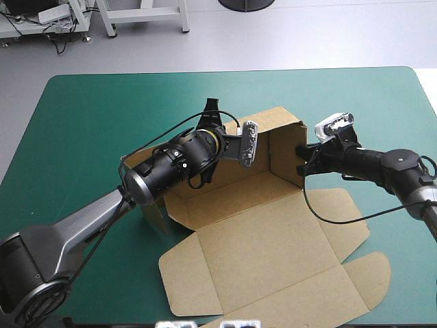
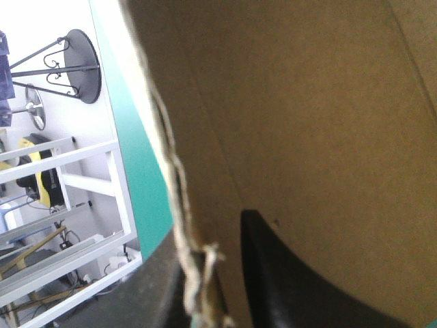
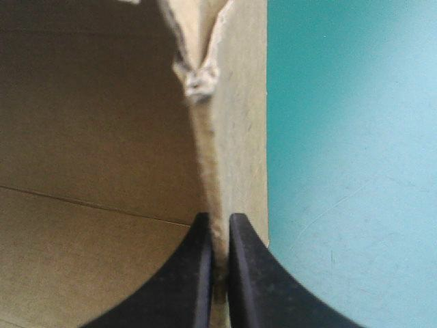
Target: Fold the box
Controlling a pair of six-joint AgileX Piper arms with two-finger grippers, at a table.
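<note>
The brown box (image 1: 259, 239) lies mid-table, back and right walls raised, its lid flat toward the table's front edge. My left gripper (image 1: 209, 111) sits at the back wall's top edge, left of the middle. In the left wrist view this gripper (image 2: 208, 287) straddles the wall's frayed edge: one black finger (image 2: 293, 280) inside against the board (image 2: 307, 102), the other outside. My right gripper (image 1: 301, 158) is at the right wall's outer end. In the right wrist view it (image 3: 218, 239) is all but shut, with the wall's edge (image 3: 235, 137) pinched between its fingers.
A loose side flap (image 1: 153, 213) stands at the box's left end, under my left arm. The lid's rounded tabs (image 1: 372, 273) reach close to the table's front edge. Bare teal-green cover (image 1: 89, 130) lies to the left and along the far side.
</note>
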